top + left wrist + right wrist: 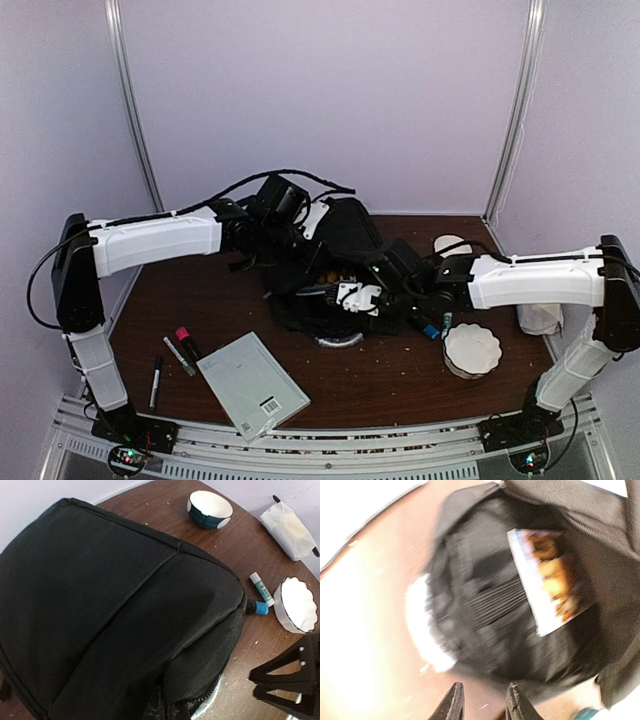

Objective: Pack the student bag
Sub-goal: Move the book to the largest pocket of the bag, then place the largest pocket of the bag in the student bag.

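Note:
The student bag (pixel 345 245) is a large black backpack lying mid-table with its mouth facing the arms. It fills over half of the left wrist view (pixel 115 600). My left gripper (pixel 262 232) is at the upper edge of the bag's mouth; its fingers are hidden, and black fabric bunches up where they meet. My right gripper (pixel 345 293) hovers at the bag's mouth. Its fingertips (pixel 455 704) stand apart with nothing between them (pixel 484 706). Inside the open bag (pixel 485 605) lies a white packet with orange print (pixel 550 580).
A grey notebook (pixel 252 385) and three markers (pixel 183 350) lie front left. A scalloped white bowl (pixel 472 348), a glue stick (pixel 262 589), a blue-capped pen (pixel 257 608), a blue-banded bowl (pixel 210 507) and a tissue pack (pixel 290 527) sit to the right. Something white (pixel 422 625) shows under the bag.

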`<state>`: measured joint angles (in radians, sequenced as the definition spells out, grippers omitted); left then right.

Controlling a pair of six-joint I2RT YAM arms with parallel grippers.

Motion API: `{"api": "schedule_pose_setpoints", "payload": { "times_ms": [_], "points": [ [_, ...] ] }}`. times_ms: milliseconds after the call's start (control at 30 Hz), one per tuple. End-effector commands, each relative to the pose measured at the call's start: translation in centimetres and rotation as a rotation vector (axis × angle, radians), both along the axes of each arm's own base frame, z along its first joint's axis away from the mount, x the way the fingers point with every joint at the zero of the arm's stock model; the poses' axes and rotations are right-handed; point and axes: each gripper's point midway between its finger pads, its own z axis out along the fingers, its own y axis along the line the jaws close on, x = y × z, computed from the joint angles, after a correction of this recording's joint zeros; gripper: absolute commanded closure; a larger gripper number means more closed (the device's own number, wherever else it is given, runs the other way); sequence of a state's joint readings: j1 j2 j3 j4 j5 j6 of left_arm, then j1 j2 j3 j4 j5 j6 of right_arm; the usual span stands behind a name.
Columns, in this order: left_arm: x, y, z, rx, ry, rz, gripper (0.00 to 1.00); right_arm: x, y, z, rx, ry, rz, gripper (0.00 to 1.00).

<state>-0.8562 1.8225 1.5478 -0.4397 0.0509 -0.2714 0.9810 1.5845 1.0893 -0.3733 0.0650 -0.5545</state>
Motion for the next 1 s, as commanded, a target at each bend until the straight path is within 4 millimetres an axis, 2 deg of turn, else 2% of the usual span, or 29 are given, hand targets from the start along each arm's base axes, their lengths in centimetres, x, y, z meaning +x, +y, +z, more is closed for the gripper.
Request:
{"api": "schedule_pose_setpoints", "payload": {
  "times_ms": [0, 133, 267, 333, 400, 567, 667, 800, 967],
  "points": [
    [1.6, -1.5, -2.2, -0.033, 0.027, -0.024, 1.00, -4.5, -2.5, -1.8, 0.019, 0.217, -0.017, 0.71],
    [0.7, -1.9, -4.3, -0.042, 0.085, -0.046, 1.00, -6.7, -3.4, -1.6, 0.052, 0.297, 0.017, 0.70],
    [-0.8, -1.3, -5.7, -0.036, 0.127, -0.070, 0.65, -7.9, -2.7, -1.0, 0.116, 0.405, 0.040, 0.69],
    [-1.8, -0.3, -5.3, -0.022, 0.122, -0.067, 0.56, -7.9, -1.8, -0.4, 0.152, 0.450, 0.044, 0.69],
    [-2.6, 1.4, -4.8, -0.002, 0.120, -0.021, 0.51, -7.9, -0.8, 0.2, 0.180, 0.479, 0.051, 0.68],
    [-5.7, 8.2, -4.4, 0.051, 0.194, 0.180, 0.46, -7.5, 2.0, 1.1, 0.247, 0.540, 0.071, 0.66],
    [-8.0, 12.2, -5.8, 0.024, 0.298, 0.372, 0.40, -7.2, 3.9, 1.1, 0.272, 0.589, 0.077, 0.65],
    [-11.9, 15.2, -8.3, -0.025, 0.457, 0.487, 0.39, -7.2, 6.5, 0.8, 0.284, 0.609, 0.100, 0.66],
    [-15.1, 18.9, -9.2, -0.019, 0.520, 0.604, 0.39, -7.9, 9.7, 0.3, 0.282, 0.687, 0.116, 0.65]
  ]
}}
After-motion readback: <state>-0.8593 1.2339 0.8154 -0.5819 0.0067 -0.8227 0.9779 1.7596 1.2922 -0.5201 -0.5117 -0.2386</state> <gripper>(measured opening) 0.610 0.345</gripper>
